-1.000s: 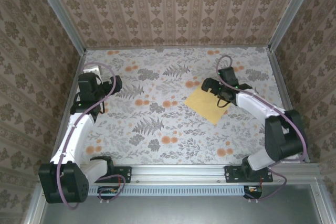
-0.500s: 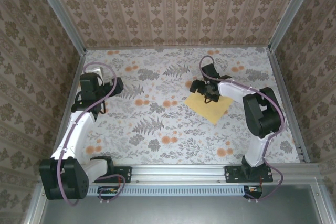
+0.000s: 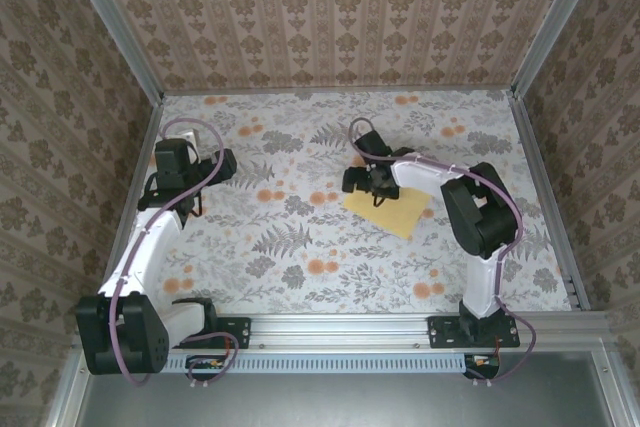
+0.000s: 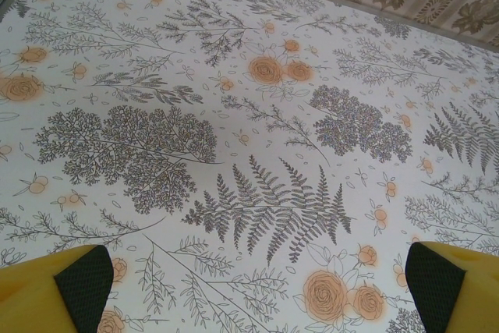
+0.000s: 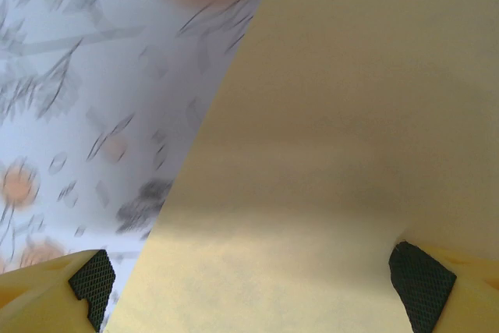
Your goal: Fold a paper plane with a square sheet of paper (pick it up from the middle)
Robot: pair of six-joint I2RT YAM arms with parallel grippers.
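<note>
Square sheet of paper (image 3: pixel 392 215), one, flat, beneath spread right hand (image 3: pixel 368 186)

Your right tool (image 3: pixel 368 184) hides a corner of the thin pale-yellow square paper sheet (image 3: pixel 396 213) — up close, its edges run off-frame, the flower-printed worktop (image 5: pixel 78 76) blurred.

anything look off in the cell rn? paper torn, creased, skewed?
Nothing stands out. The square sheet of paper lies flat on the table with no visible crease or tear, turned diagonally to the table's edges. The right gripper sits over its edge, jaws open.
</note>
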